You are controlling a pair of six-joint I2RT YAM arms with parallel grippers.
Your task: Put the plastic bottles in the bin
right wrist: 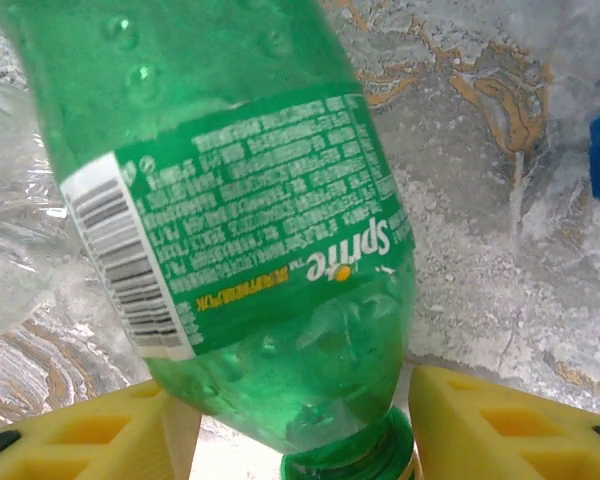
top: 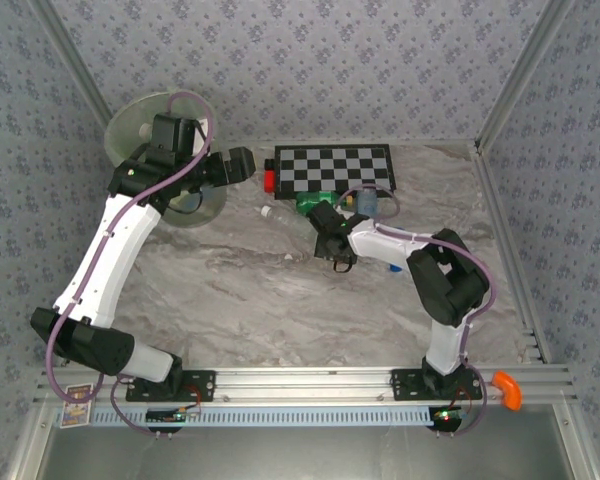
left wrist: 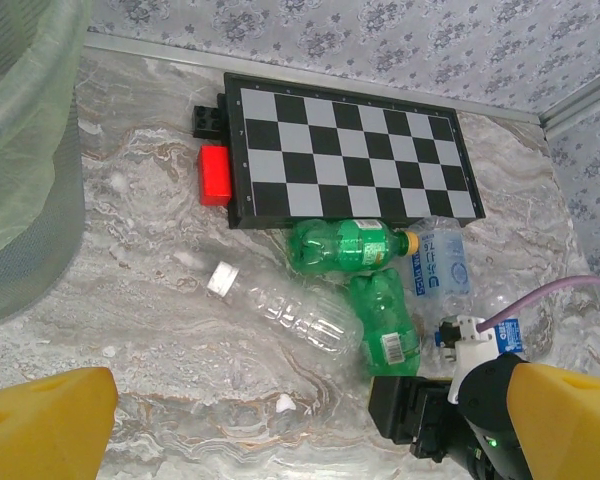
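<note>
Green Sprite bottle (right wrist: 250,250), cap cut off, straddled by right pincer (right wrist: 295,405), grip unclear, left pincer (left wrist: 305,405) spread, empty.

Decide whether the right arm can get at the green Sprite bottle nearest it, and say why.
Probably yes. The right gripper has its fingers on either side of the Sprite bottle near its cap end, nothing between. The clear bottle lies close beside it but seems not to block a grasp.

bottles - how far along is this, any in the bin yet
Done: unclear; the bin's inside is mostly hidden by the left arm.
In hand: the right gripper straddles a green Sprite bottle on the table; left gripper open, empty.
Left: another green bottle, a clear one, a blue-labelled one by the checkerboard.
</note>
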